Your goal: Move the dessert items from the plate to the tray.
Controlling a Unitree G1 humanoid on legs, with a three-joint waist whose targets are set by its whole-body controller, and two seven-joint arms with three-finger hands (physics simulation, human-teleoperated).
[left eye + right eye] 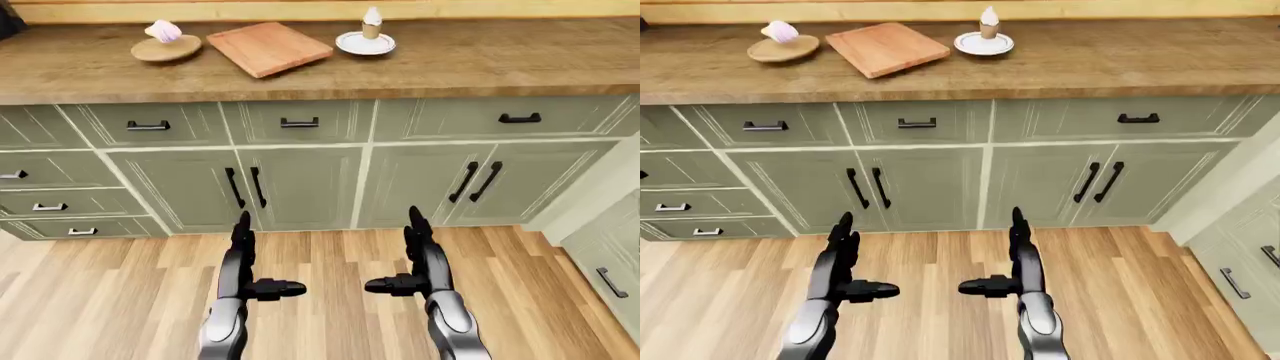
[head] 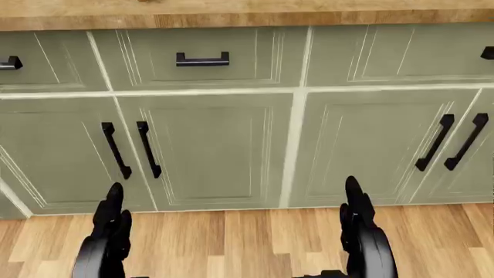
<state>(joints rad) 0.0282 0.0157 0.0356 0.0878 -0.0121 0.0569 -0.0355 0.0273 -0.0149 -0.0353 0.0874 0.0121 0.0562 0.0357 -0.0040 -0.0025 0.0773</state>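
On the wooden counter at the top of the left-eye view, a pink dessert sits on a round wooden plate. A cupcake with white cream stands on a small white plate. A flat wooden tray lies between the two plates. My left hand and right hand are open and empty, fingers pointing up, low over the floor and well below the counter. Both hands are far from the desserts.
Green cabinets with black handles fill the space under the counter, with drawers at the left. Another green cabinet juts out at the right. Wooden floor lies under my hands.
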